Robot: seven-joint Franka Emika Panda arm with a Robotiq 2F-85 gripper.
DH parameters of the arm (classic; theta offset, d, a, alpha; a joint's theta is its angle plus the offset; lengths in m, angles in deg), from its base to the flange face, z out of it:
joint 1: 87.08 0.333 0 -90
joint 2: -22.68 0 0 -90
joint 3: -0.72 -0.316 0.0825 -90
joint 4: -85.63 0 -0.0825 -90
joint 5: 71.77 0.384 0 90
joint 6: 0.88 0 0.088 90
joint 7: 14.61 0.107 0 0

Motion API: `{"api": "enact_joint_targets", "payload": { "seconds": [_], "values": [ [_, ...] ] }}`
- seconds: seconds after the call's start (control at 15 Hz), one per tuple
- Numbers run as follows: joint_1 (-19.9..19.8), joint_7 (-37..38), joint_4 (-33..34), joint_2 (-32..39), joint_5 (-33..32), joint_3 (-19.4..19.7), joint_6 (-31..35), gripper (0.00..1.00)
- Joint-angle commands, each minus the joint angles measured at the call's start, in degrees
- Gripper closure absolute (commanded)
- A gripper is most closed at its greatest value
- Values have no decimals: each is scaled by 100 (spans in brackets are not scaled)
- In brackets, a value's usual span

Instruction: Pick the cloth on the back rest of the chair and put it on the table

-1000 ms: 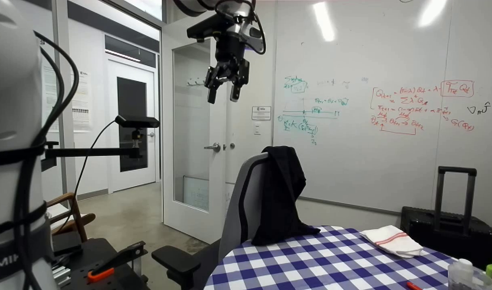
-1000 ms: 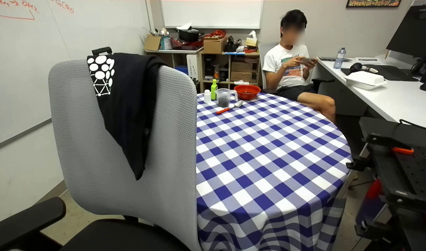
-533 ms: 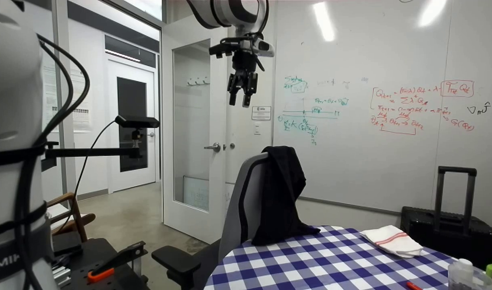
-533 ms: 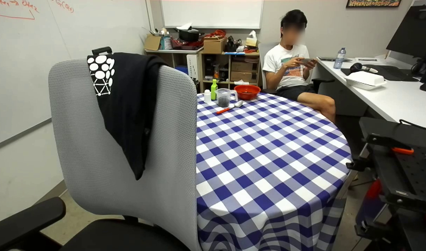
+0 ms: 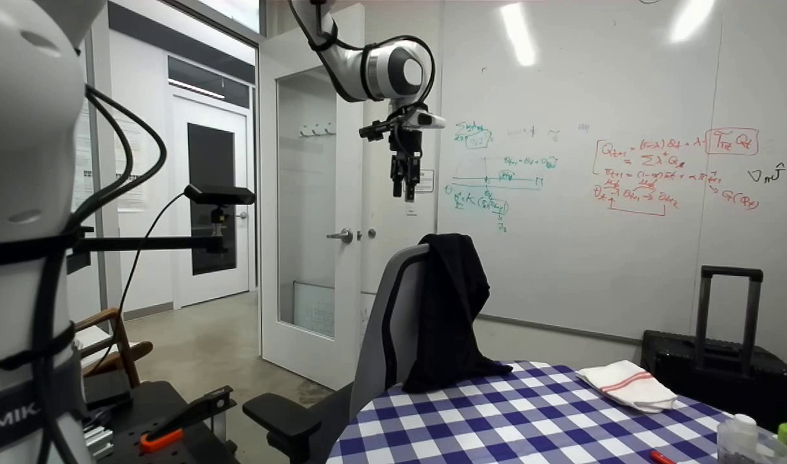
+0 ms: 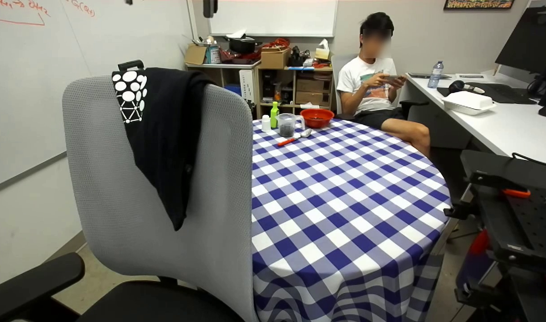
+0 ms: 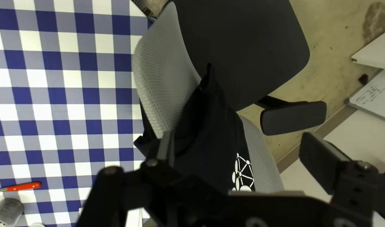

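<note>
End effector [image 5: 403,197] spread abv cloth [image 5: 450,316] on bkrest [image 6: 223,188].

Tableware, in an exterior view: one red bowl [image 6: 316,118]; one clear measuring jug [image 6: 286,124] with dark contents [image 6: 286,130]; one green bottle [image 6: 274,116] and one small white bottle [image 6: 266,124], both upright; one red-handled spoon [image 6: 293,139], lying just beside the jug. Linen, baggage and fittings: white towel [image 5: 627,385] with red stripes, folded; black case [image 5: 718,366], pull handle [image 5: 731,273] raised; whiteboard [image 5: 593,258] bearing green, red and black writing [image 5: 731,140]; glass-panelled door [image 5: 308,258]. Background: shelving [image 6: 258,91] with black pot [image 6: 242,45] and cardboard box [image 6: 275,58] on top; seated person [image 6: 369,91], holding a small device [image 6: 394,79]; water bottle [image 6: 435,75], upright, near white clamshell box [image 6: 467,103]; dark monitor [image 6: 528,41].
</note>
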State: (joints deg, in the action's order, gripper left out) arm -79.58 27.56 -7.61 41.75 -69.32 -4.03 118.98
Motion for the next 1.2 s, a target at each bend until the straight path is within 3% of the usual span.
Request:
{"api": "enact_joint_targets", "payload": {
  "seconds": [0.0, 0.27, 0.73, 1.13],
  "values": [
    [169, 771, 1275, 920, -7, 278, -343, 0],
    [95, 1538, 1886, 1474, 246, 463, -711, 0],
    [-31, 2037, 2614, 2152, 663, 455, -1226, 0],
    [-16, 2519, 2958, 2548, 602, 548, -1542, 0]
  ]
}}
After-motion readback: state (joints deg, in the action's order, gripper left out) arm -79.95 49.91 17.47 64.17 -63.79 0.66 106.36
